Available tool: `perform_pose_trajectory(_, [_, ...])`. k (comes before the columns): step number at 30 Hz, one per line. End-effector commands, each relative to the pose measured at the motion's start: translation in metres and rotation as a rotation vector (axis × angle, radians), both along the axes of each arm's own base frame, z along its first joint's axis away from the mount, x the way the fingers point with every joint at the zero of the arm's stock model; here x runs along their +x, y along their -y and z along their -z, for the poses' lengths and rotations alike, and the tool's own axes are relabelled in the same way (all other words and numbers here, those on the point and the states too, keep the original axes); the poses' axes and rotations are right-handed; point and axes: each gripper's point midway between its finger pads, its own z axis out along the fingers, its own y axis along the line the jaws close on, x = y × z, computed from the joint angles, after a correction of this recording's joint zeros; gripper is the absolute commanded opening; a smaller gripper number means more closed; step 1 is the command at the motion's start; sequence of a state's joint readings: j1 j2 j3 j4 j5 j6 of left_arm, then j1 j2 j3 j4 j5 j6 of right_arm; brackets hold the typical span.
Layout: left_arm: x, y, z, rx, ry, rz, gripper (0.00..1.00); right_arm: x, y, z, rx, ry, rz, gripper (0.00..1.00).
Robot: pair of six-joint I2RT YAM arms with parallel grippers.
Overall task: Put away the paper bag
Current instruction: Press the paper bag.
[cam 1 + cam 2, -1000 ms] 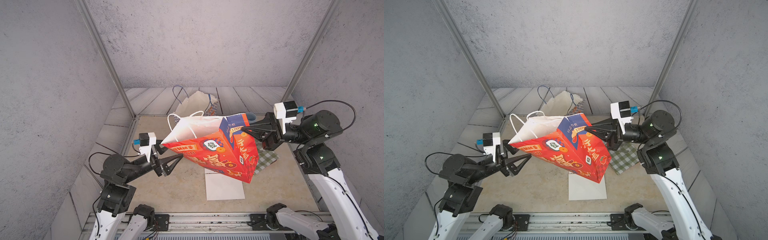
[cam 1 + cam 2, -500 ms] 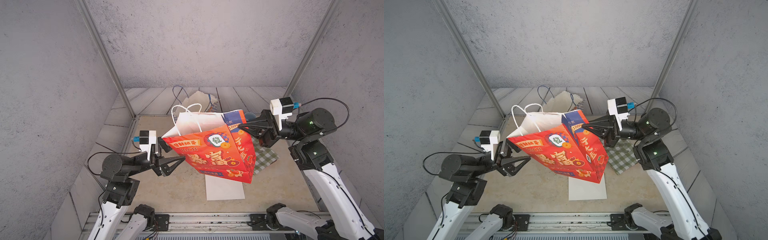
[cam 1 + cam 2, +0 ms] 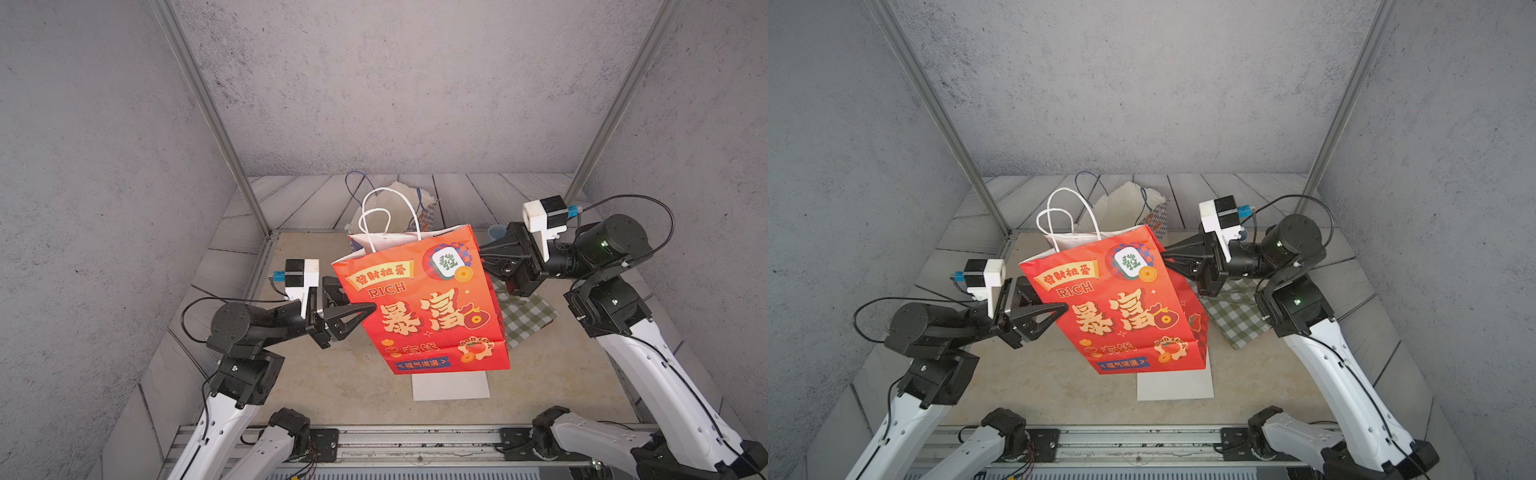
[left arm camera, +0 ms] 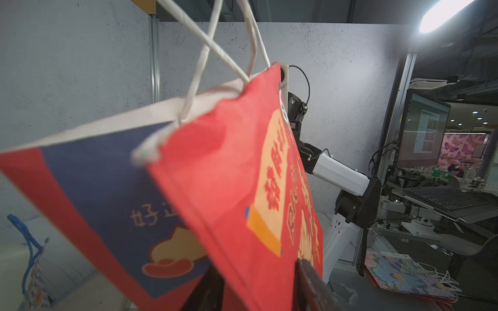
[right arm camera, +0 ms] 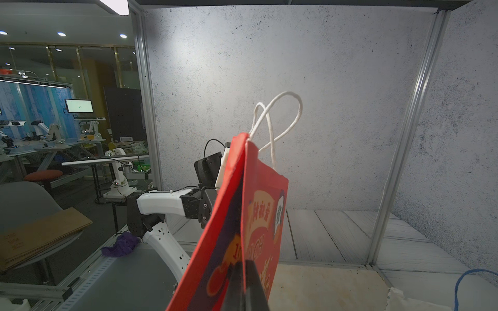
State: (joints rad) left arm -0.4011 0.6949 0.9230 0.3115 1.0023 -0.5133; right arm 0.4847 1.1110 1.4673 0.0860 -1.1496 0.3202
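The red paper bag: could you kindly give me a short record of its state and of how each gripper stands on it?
bag: red paper bag, upright, handles up, held above the table
right gripper: shut on the bag's edge on its side
left gripper: jaws open, one on either side of the bag's opposite edge
beneath: white sheet, checked cloth
behind: white bag with blue handles

Red paper bag (image 3: 424, 316), front: "RICH" in white; large cream characters "暴富"; mahjong tile (image 3: 448, 262) printed "發"; "GOOD LUCK" near bottom.
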Motion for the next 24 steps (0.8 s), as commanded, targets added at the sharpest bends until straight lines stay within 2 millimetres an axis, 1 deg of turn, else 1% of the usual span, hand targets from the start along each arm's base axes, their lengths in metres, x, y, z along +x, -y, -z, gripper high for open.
perform_pose_trajectory(1, [-0.008,-0.003,-0.014,-0.022,0.074,-0.006,0.38,0.0,-0.001,-0.001,0.009,-0.001,0.002,0.0])
perform_pose_trajectory(3, [-0.007,-0.002,-0.013,-0.018,0.072,-0.013,0.3,-0.001,-0.001,0.0,0.009,-0.002,0.004,0.0])
perform_pose_trajectory(8, [-0.003,-0.003,-0.009,-0.003,0.069,-0.041,0.07,0.003,0.0,0.004,0.005,-0.013,0.036,0.0])
perform_pose_trajectory(10, [-0.002,-0.003,-0.008,0.005,0.074,-0.054,0.02,0.008,0.001,0.007,0.002,-0.029,0.07,0.01])
perform_pose_trajectory(11, [-0.001,-0.004,-0.008,0.01,0.076,-0.063,0.0,0.012,0.001,0.008,0.002,-0.042,0.096,0.07])
perform_pose_trajectory(14, [0.005,-0.007,-0.006,0.019,0.083,-0.119,0.0,0.025,0.007,0.013,-0.01,-0.064,0.215,0.35])
perform_pose_trajectory(15, [0.008,-0.008,-0.005,0.02,0.083,-0.146,0.0,0.03,0.009,0.016,-0.02,-0.067,0.265,0.41])
perform_pose_trajectory(18, [0.02,-0.016,-0.001,0.027,0.091,-0.249,0.0,0.046,0.029,0.022,-0.049,-0.063,0.475,0.72])
perform_pose_trajectory(19, [0.024,-0.019,0.0,0.032,0.092,-0.286,0.0,0.052,0.038,0.024,-0.062,-0.06,0.557,0.78])
perform_pose_trajectory(20, [0.028,-0.022,0.0,0.03,0.095,-0.319,0.0,0.057,0.048,0.025,-0.073,-0.052,0.636,0.82])
perform_pose_trajectory(23, [0.036,-0.028,0.0,0.028,0.101,-0.392,0.0,0.069,0.078,0.032,-0.111,-0.04,0.848,0.9])
perform_pose_trajectory(24, [0.038,-0.03,0.001,0.031,0.103,-0.407,0.0,0.07,0.087,0.034,-0.12,-0.039,0.898,0.9])
